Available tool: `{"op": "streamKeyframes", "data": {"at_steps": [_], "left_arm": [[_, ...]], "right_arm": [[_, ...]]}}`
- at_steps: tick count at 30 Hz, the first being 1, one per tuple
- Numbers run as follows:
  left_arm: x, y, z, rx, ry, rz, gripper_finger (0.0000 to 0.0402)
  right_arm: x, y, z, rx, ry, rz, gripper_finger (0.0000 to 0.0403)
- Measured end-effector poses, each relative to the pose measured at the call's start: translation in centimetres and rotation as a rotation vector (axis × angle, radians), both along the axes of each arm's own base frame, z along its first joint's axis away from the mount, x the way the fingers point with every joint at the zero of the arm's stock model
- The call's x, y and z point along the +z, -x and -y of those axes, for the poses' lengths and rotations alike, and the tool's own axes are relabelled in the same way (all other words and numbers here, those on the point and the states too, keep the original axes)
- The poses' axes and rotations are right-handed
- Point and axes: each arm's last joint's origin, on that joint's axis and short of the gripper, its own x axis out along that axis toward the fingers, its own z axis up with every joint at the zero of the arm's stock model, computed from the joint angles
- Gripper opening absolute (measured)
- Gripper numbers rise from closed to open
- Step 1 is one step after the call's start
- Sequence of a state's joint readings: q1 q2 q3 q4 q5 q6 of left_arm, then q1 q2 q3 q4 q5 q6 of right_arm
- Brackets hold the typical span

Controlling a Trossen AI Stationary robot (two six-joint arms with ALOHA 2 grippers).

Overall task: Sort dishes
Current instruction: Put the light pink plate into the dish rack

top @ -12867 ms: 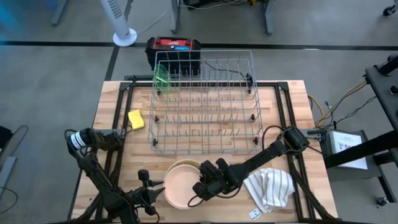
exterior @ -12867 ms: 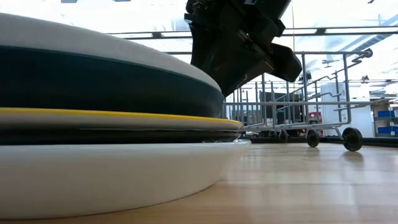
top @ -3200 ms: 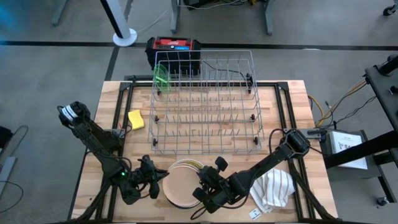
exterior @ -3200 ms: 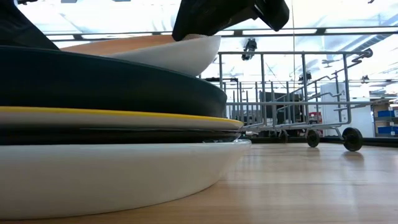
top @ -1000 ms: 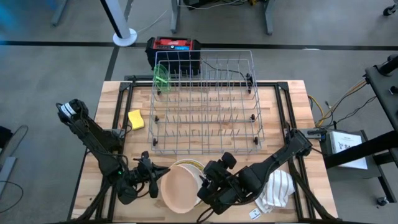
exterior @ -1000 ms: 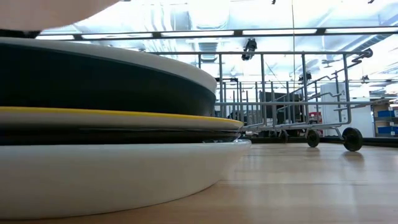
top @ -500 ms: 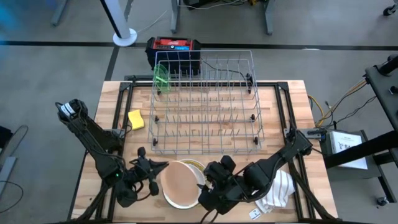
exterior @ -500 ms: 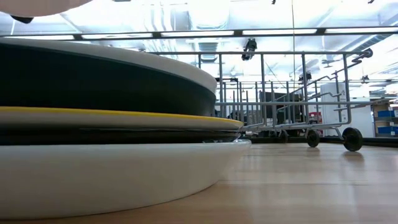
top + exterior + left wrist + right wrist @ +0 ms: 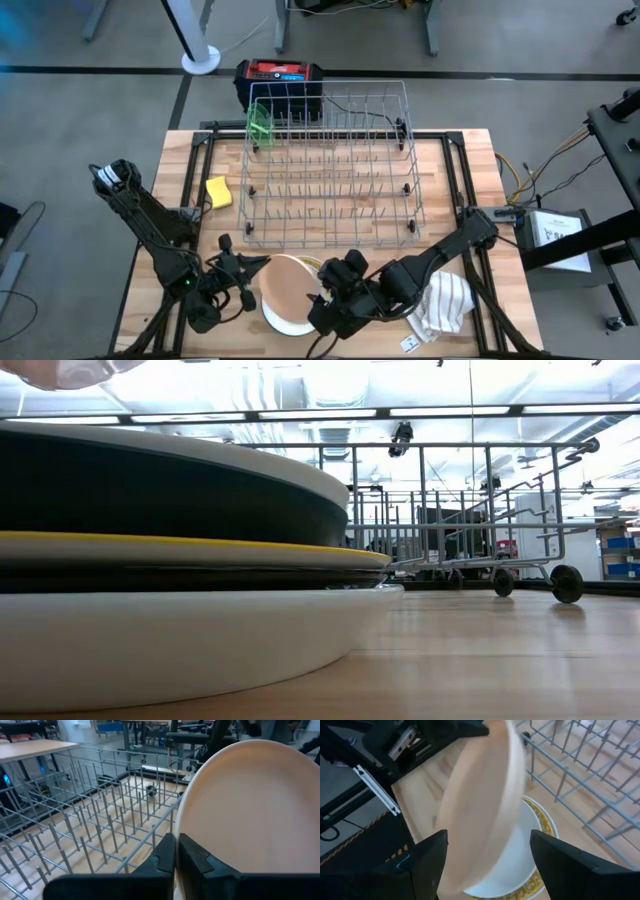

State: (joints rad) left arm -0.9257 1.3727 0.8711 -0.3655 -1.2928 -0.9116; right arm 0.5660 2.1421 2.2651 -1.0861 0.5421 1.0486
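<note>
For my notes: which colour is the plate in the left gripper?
Peach plate, clearest in the left wrist view.

Grey-floored workshop around my wooden table (image 9: 470, 180).

From above I see a grey floor (image 9: 80, 130) crossed by a dark line, a white fan base (image 9: 200, 58) and a red-and-black box (image 9: 279, 76) beyond the table's far edge. Level across the tabletop, I see bright ceiling light strips (image 9: 310, 413), blue bins (image 9: 620, 555) and dark equipment far off.
</note>
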Motion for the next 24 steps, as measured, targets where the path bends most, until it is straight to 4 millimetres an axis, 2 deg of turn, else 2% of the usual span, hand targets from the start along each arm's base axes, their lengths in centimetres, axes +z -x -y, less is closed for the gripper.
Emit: {"op": "streamKeyframes", "data": {"at_steps": [9, 15, 21, 24], "left_arm": [[0.1, 0.0, 0.0, 0.003, -0.014, 0.006, 0.0], [0.2, -0.1, 0.1, 0.011, -0.03, 0.013, 0.0], [0.1, 0.0, 0.0, 0.012, -0.04, 0.011, 0.0001], [0.1, 0.0, 0.1, 0.014, -0.035, 0.016, 0.0008]], "right_arm": [[-1.5, -1.8, 0.1, 0.024, 0.022, 0.023, 0.0234], [-1.8, -2.1, 0.2, 0.025, 0.031, 0.021, 0.0163], [-1.9, -2.1, 0.4, 0.014, 0.051, 0.013, 0.0068], [-2.0, -2.1, 0.5, 0.019, 0.059, -0.002, 0.0058]]}}
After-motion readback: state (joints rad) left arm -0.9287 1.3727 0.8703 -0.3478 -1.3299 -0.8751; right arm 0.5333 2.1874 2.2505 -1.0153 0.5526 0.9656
